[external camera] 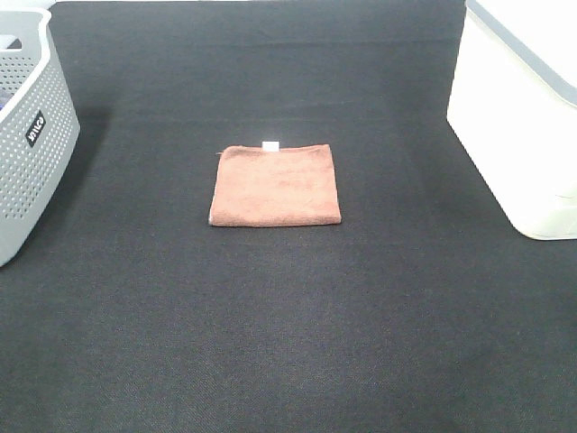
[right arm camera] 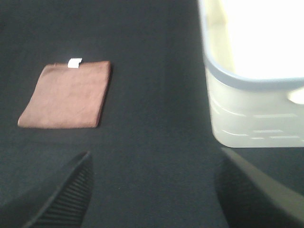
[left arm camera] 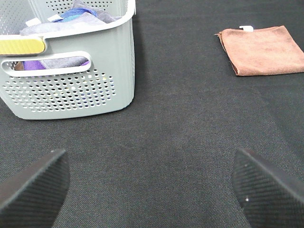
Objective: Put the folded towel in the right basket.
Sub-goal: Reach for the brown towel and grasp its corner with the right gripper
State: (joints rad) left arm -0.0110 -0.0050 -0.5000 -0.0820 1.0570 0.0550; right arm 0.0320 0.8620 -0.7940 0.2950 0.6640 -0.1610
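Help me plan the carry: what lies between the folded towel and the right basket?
Only bare black table covering. The exterior high view shows no object between the folded brown towel and the white right basket; the right wrist view agrees.

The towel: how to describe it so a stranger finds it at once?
On the black table, look midway between the grey basket on the left and the white basket on the right. The towel lies flat, folded square. Unlike the baskets, it is brown, with a small white tag.
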